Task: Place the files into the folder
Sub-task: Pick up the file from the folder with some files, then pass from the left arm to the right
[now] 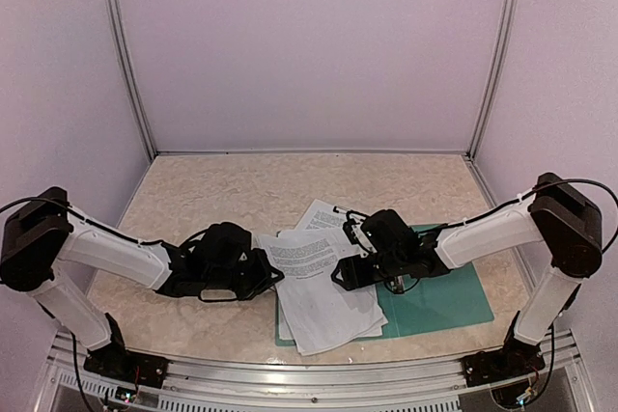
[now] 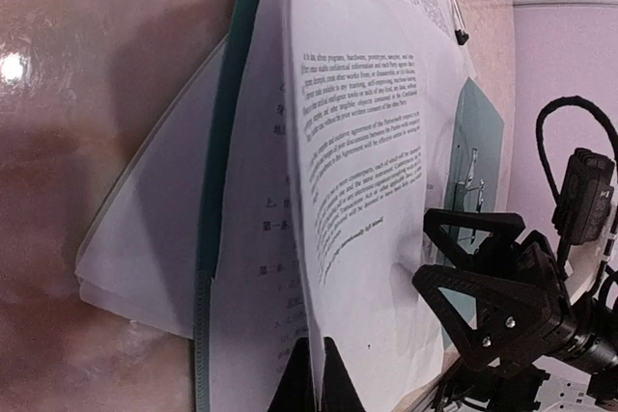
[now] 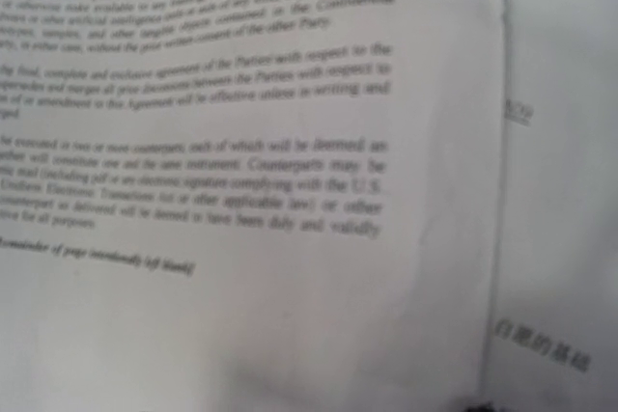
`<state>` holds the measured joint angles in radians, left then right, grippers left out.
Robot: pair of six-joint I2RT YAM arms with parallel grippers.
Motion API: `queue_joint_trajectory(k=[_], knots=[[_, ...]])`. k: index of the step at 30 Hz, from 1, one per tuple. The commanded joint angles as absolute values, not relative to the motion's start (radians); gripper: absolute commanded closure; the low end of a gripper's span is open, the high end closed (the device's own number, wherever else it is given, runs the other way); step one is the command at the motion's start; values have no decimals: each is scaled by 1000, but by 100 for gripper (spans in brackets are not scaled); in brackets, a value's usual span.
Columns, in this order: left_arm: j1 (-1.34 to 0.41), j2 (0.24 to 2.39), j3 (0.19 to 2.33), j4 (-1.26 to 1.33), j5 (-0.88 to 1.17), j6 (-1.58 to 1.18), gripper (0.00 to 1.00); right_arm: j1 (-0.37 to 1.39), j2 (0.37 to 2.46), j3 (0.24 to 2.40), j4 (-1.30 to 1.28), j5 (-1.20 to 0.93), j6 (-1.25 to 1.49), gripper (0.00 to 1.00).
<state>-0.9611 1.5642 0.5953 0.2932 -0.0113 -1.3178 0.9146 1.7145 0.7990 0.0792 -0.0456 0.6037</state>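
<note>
On the marbled table (image 1: 212,190) the dark teal folder (image 1: 454,296) lies open at near right, with the files (image 1: 323,306) heaped over its left half. My left gripper (image 1: 277,275) pinches the top sheet's left edge tight. My right gripper (image 1: 344,254) sits low over the pages, its jaws part open.

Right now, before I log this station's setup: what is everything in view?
files: several overlapping, white with black print, on the folder and past its left edge
folder: one, dark teal-green, lying open right of centre
metal clip: one, silvery, on the folder's inner face
table: one, beige marbled, under everything
walls: pale lilac, around the table
left gripper: one, black, shut on a sheet's edge
right gripper: one, black, open over the sheets
</note>
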Motion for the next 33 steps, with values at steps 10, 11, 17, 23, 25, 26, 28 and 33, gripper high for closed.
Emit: queue_joint_trajectory(k=[10, 11, 17, 23, 25, 26, 28, 33], knots=[[-937, 1519, 781, 32, -6, -1080, 100, 925, 1607, 870, -146, 28, 528, 15], [-937, 1513, 803, 8, -6, -1038, 100, 925, 1598, 880, -165, 41, 521, 14], [-936, 1473, 875, -98, 34, -840, 100, 909, 1503, 884, -209, 81, 489, 8], [-931, 1449, 926, -70, 137, -719, 100, 888, 1405, 860, -253, 132, 499, 8], [-932, 1447, 974, -92, 162, -701, 100, 879, 1367, 856, -278, 162, 516, 8], [-933, 1451, 1005, -108, 172, -693, 100, 871, 1348, 859, -291, 173, 523, 8], [-936, 1459, 1067, -135, 183, -684, 100, 847, 1315, 867, -325, 181, 534, 8], [-947, 1479, 1169, -177, 187, -658, 100, 782, 1261, 862, -335, 120, 529, 8]])
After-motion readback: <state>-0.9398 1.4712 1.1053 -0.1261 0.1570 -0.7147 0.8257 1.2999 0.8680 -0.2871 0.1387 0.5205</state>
